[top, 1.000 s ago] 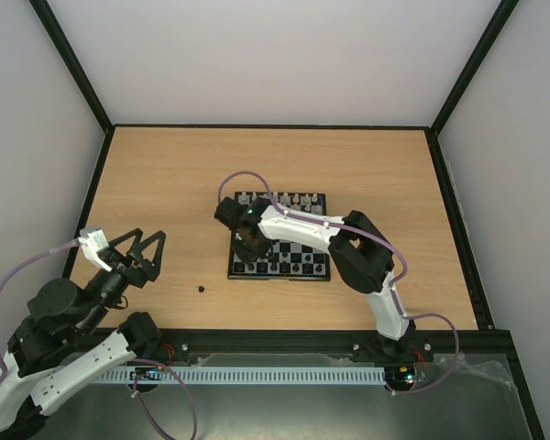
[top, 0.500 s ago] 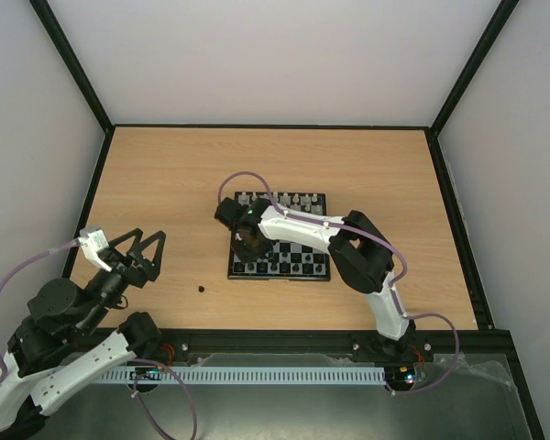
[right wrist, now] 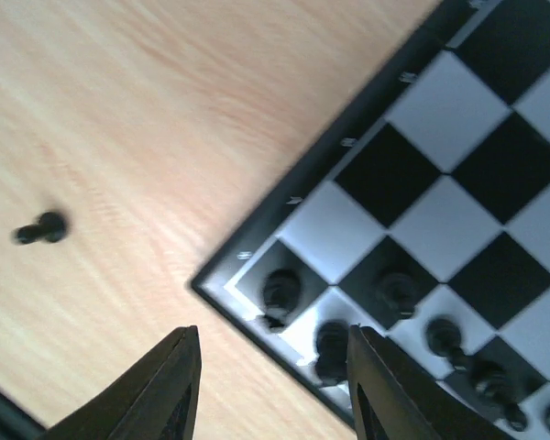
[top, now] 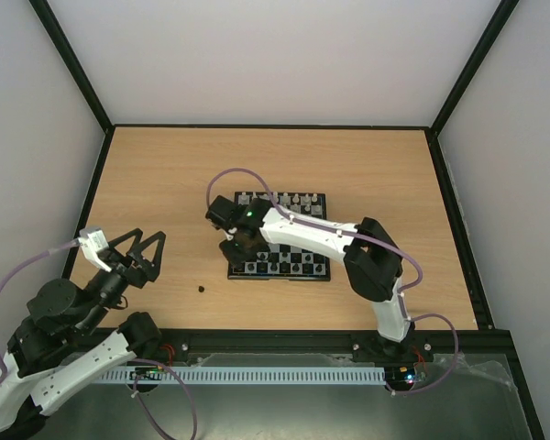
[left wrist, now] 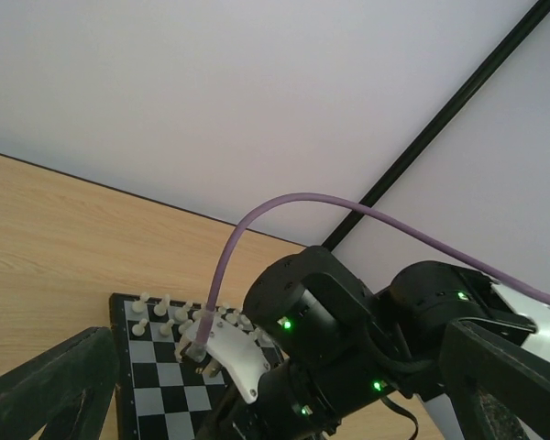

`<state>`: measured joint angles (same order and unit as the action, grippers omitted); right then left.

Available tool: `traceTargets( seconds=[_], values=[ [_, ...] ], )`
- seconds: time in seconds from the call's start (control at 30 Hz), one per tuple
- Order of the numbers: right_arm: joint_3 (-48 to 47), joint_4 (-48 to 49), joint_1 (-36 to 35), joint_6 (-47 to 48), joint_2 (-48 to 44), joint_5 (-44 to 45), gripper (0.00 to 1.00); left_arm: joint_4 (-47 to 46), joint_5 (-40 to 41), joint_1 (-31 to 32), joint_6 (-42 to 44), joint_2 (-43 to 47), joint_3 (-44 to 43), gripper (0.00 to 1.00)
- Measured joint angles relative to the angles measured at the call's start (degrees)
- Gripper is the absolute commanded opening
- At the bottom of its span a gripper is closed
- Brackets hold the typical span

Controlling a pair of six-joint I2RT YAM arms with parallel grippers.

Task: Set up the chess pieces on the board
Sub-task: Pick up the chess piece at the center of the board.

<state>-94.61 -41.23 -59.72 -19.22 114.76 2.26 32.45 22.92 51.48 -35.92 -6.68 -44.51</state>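
Right wrist — right tool [right wrist: 273, 346] half-wide, empty, above board [right wrist: 422, 110] corner — left tool [top: 148, 240] wide.

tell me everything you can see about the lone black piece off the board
The stray piece is a tiny black chessman, dark all over, likely plastic. It stands on the wooden table off the near left corner of the board, clear of its border. The right wrist view shows it apparently standing upright, one end rounder, but too blurred to name its type. Only the table touches it; the open right pincer hangs over the board's corner instead.
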Motion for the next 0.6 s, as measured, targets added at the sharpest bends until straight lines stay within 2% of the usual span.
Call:
traceTargets(
  seconds=[0.23, 0.6],
  values=[
    [-4.7, -0.1, -5.1, 0.2, 1.8, -2.3, 0.47, -1.5, -2.0, -0.4, 1.3, 4.2, 0.9, 0.99],
    [-13.8, -1.3, -8.6, 0.2, 13.2, -4.2, 0.47, -3.2, -4.6, -1.0, 2.4, 6.2, 1.3, 0.99]
  ],
)
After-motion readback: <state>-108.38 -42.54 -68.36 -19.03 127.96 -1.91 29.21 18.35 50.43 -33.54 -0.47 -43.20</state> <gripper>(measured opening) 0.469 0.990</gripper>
